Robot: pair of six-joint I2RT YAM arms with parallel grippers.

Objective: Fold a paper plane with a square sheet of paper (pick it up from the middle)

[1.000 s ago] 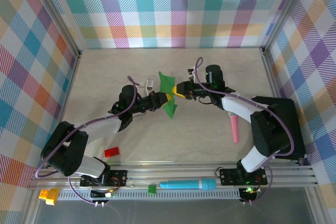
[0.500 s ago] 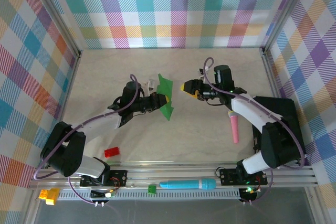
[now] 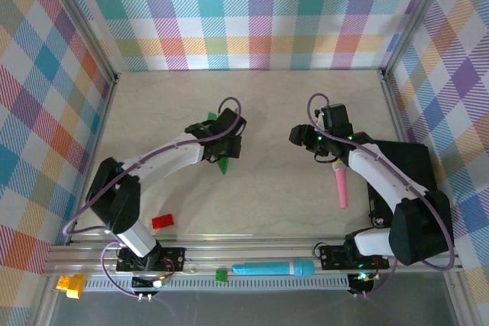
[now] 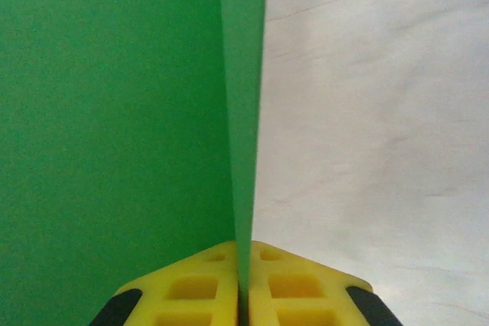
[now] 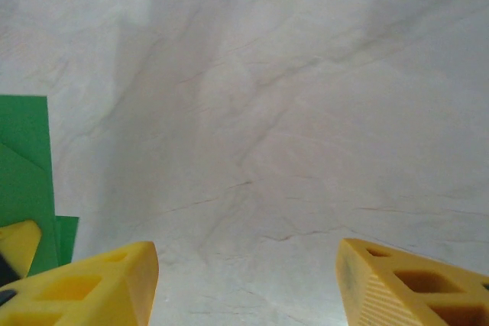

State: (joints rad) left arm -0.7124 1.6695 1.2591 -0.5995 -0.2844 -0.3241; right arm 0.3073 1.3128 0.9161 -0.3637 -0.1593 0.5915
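The sheet of paper (image 4: 114, 112) is bright green and folded, with a narrow flap (image 4: 244, 97) standing edge-on between the yellow fingers of my left gripper (image 4: 244, 295), which is shut on it. From above, the left gripper (image 3: 228, 147) sits at mid-table, green corners of the paper (image 3: 223, 164) poking out under and behind it. My right gripper (image 3: 298, 137) hangs open to the right, apart from the paper. In the right wrist view its fingers (image 5: 84, 288) stand wide over bare table, right gripper (image 5: 248, 288), with the paper (image 5: 27, 173) at the far left edge.
A pink marker (image 3: 340, 187) lies on the table beside the right arm. A red block (image 3: 162, 221) sits near the front left. On the front rail lie a teal marker (image 3: 273, 269), a small green block (image 3: 221, 274) and a yellow block (image 3: 70, 284). Checked walls enclose the table.
The right gripper let go of the paper, opened and drew back to the right. The left arm turned its wrist and carried the paper slightly left, holding it alone.
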